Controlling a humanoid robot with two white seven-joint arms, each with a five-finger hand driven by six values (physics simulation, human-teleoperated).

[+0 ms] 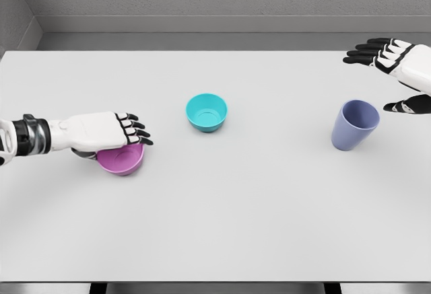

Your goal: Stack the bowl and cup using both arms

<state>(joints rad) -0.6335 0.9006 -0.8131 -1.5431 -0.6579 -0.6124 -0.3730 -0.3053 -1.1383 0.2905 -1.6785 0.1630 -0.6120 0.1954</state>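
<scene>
A purple bowl [122, 161] sits at the table's left, partly covered by my left hand [114, 143]. The hand lies across its top, with the fingers [137, 130] extended past the far right rim and the thumb at the left side, not yet gripping it. A teal bowl [207, 112] stands upright at the middle of the table, apart from both hands. At the right a lavender cup [354, 126] stands upright. My right hand [380, 79] hovers just beyond and to the right of it, fingers spread and thumb near the cup's rim, not touching it.
The white table [222, 220] is wide, with its front edge near the bottom of the picture. A grey wall runs behind the far edge.
</scene>
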